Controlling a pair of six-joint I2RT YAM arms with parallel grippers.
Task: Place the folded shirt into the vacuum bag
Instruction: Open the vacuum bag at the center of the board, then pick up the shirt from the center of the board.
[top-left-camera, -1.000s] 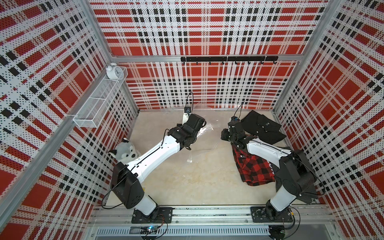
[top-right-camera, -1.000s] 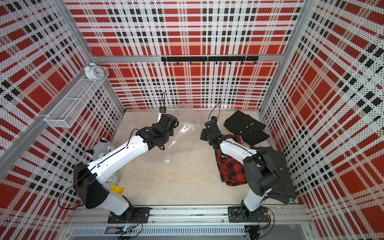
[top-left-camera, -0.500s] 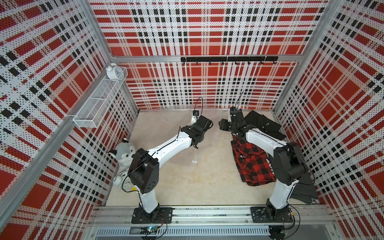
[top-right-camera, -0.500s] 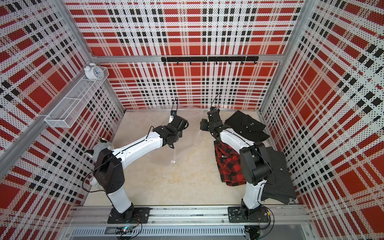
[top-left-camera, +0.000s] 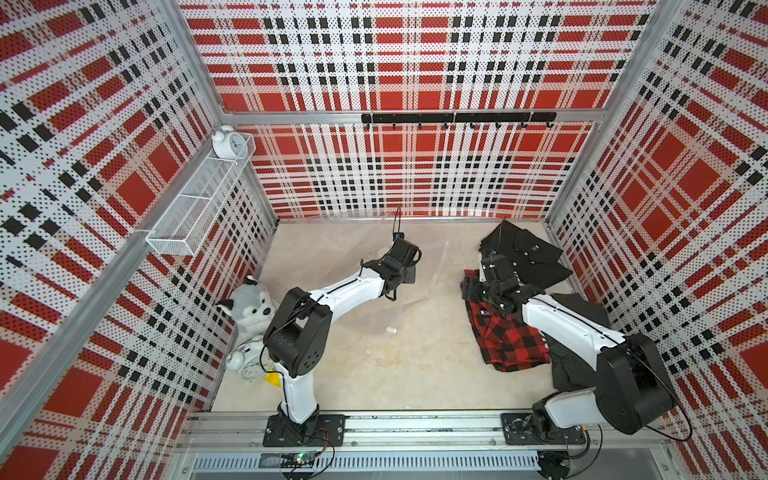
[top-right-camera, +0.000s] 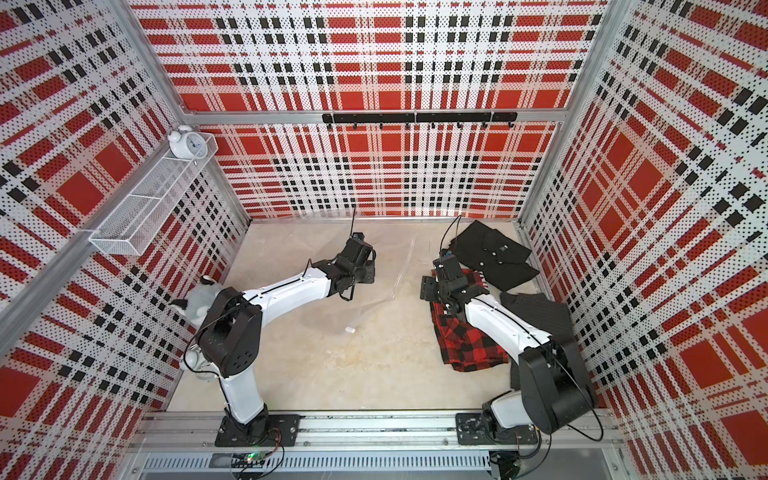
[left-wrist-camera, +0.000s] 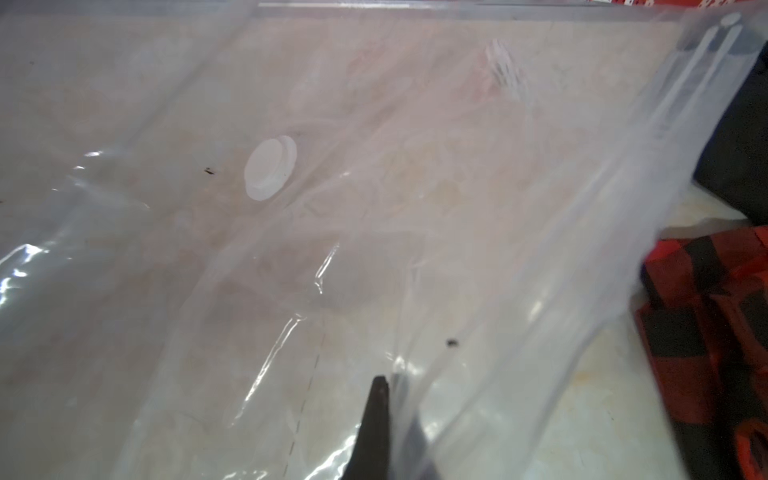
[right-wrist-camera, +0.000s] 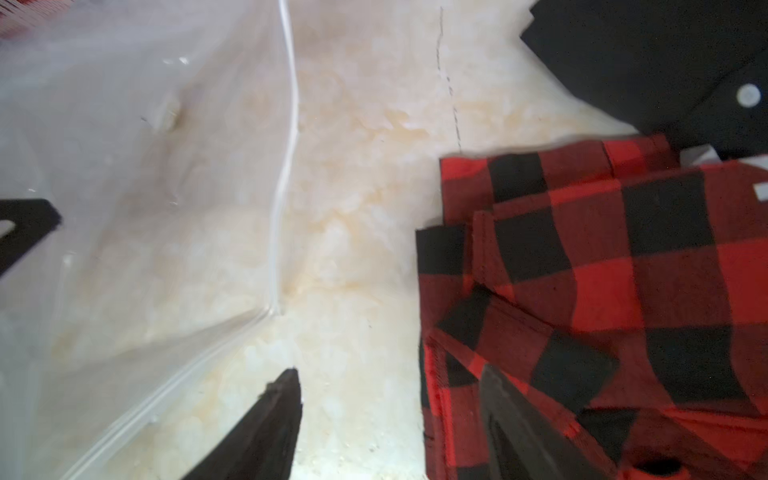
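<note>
- Grippers first: your left gripper (left-wrist-camera: 388, 384) is clamped tight on a fold of the vacuum bag (top-left-camera: 419, 299), at the centre of both top views, with that edge raised off the table (top-left-camera: 374, 374).
- Your right gripper (right-wrist-camera: 388, 374) has its jaws part open and holds nothing. One finger hangs over bare table, the other over the edge of the folded shirt (right-wrist-camera: 602, 270).
- The bag lies mid-frame between your two arms. Its round white valve (left-wrist-camera: 270, 168) shows through the film, and its small white slider (top-left-camera: 390, 330) sits lower centre.
- The shirt, red-and-black check, lies right of centre, outside the bag, with black clothes (top-left-camera: 528, 257) just above it.
</note>
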